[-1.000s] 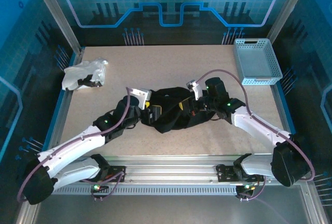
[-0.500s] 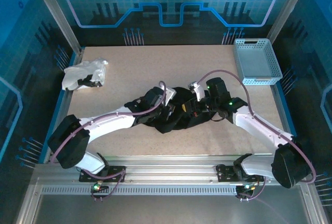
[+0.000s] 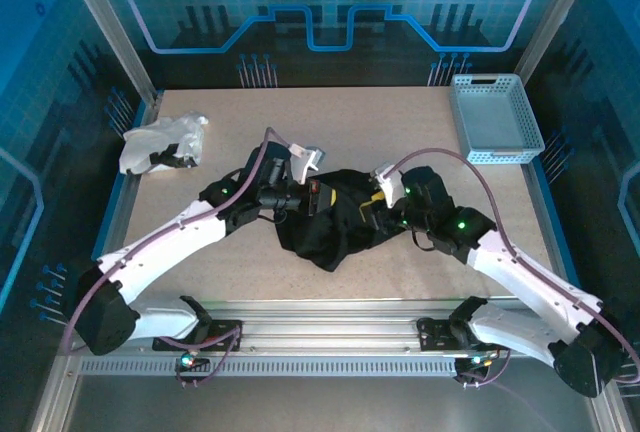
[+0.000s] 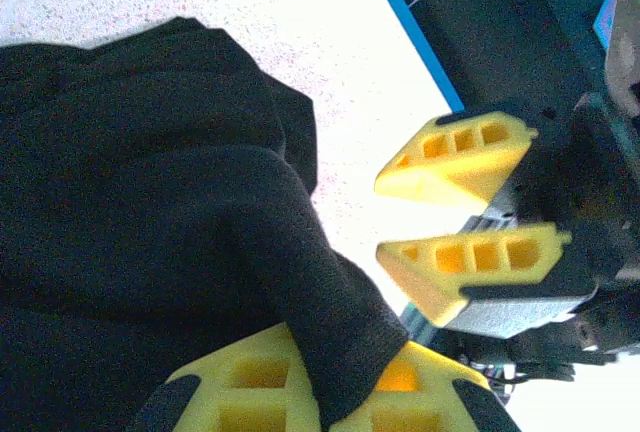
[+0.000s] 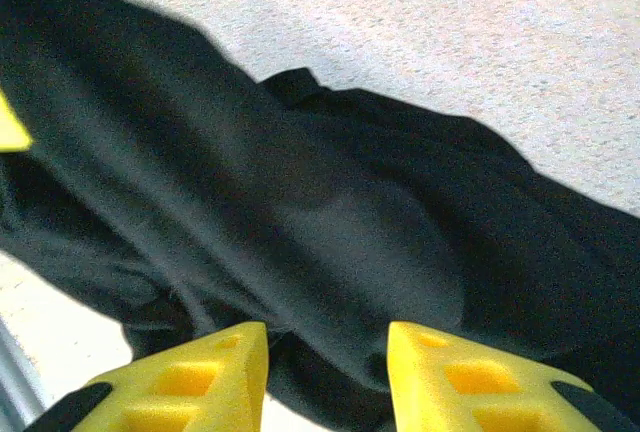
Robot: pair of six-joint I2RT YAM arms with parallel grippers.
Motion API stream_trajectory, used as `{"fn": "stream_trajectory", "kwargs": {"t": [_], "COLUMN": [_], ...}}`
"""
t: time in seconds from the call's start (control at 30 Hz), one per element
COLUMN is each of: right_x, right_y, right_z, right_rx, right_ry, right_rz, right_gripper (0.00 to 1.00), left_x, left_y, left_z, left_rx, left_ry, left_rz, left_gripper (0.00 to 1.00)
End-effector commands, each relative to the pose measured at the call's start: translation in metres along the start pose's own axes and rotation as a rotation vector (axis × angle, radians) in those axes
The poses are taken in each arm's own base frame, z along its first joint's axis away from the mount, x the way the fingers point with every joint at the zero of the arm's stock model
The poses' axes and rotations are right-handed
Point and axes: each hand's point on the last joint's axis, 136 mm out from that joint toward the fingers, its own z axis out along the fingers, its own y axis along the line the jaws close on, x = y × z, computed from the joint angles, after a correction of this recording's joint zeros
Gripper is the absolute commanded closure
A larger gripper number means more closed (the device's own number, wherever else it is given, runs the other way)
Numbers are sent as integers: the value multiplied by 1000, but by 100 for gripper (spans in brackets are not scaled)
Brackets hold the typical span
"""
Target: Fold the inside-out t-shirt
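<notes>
Since a second ago the left hand (image 3: 316,192) is reaching further right, now at the upper left edge of the inside-out t-shirt (image 3: 335,227), and the right hand (image 3: 378,202) is parting its fingers where it was clamped. At the upper left of the top view a clear plastic bag is lying on the counter (image 3: 400,122), well apart from the shirt. The black shirt is sitting bunched at the middle of the counter, between the two hands. In the left wrist view the left hand is pinching a fold of the shirt tightly at the bottom of the frame. The right hand is standing over the shirt's right part, its fingers moderately apart and gripping nothing. A grey basket (image 3: 500,156) is resting at the upper right.
</notes>
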Motion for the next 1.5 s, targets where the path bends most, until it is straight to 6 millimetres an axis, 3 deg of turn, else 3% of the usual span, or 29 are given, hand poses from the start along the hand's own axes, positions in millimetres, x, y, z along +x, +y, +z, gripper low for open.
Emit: {"fn": "stream_trajectory", "kwargs": {"t": [0.0,0.13,0.3,0.47,0.67,0.83,0.97,1.1,1.13,1.23,1.3,1.47], "right_x": [1,8,16,21,11,-11,-13,-15,-17,-21,-20,-20], "right_y": [31,59,57,22,-14,9,25,31,34,41,48,57], "right_z": [0,10,43,73,67,80,100,106,105,92,74,26], "right_rx": [-131,-203,-139,56,119,-13,-55,-81,-99,-187,-317,-559], "right_ry": [-53,-82,-48,8,-51,-118,-90,-96,-101,-107,-110,-111], "right_rz": [-52,-80,-44,-34,43,57,29,12,-1,-17,-14,10], "right_gripper": [55,46,44,46,56,55,52,48,53,85,95,100], "left_x": [-10,-13,-13,-13,-19,-23,-27,-30,-31,-39,-46,-55], "left_y": [-19,-21,-25,-21,-9,-10,-10,-6,-4,14,34,90], "left_z": [-17,-19,-22,-27,-32,-27,-23,-25,-26,-31,-37,-39], "left_rx": [67,71,85,75,69,95,103,91,89,18,-53,-299], "left_ry": [-11,-14,-10,-19,-46,-32,-23,-38,-45,-104,-164,-260], "left_rz": [-53,-55,-52,-56,-93,-101,-101,-108,-110,-123,-139,-97], "left_gripper": [100,100,100,100,100,100,100,100,100,100,100,97]}}
